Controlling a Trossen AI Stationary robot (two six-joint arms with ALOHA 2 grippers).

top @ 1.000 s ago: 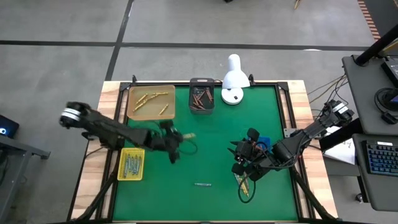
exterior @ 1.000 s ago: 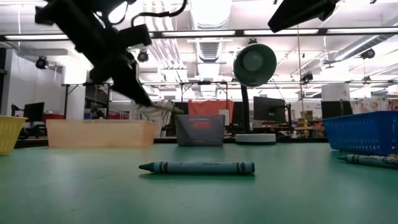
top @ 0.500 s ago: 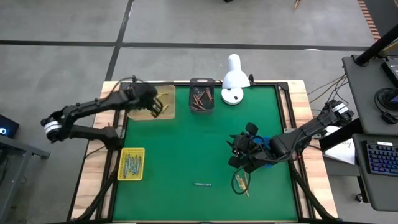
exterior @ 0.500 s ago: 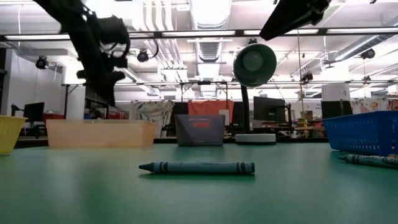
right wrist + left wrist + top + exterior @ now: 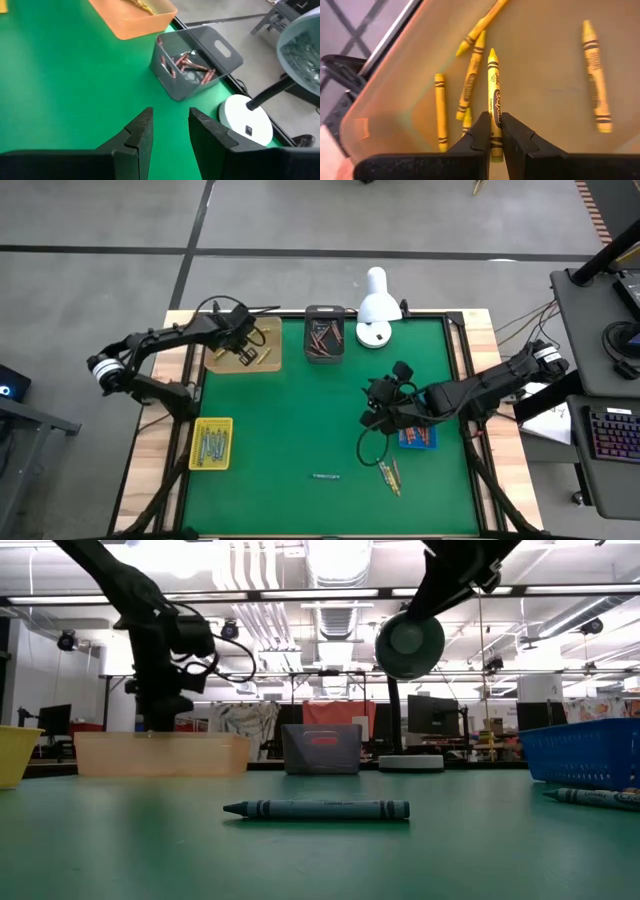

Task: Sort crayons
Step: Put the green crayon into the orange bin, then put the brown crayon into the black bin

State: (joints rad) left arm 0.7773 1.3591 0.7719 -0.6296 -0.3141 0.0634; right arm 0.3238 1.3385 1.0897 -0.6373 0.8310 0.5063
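We see the left gripper (image 5: 243, 350) now over the orange tray (image 5: 216, 358) at the table's far left, carried there from mid-table a second ago, fingers pinched on a yellow crayon (image 5: 493, 95) pointing down at the yellow crayons (image 5: 592, 75) already lying inside. That puts this crayon right where it belongs, and we judge a release is all that remains. Meanwhile the right gripper (image 5: 378, 406) has shifted slightly toward the far side and hovers mid-table, jaws parted and empty. Left to sort: a blue-green crayon (image 5: 318, 809) lies loose on the green mat (image 5: 300, 420) near the front, and a small cluster of crayons (image 5: 389, 474) right of it. The grey bin (image 5: 324, 314), white lamp (image 5: 375, 308), blue tray (image 5: 417, 437) and yellow tray (image 5: 210, 443) stand clear of the drop.
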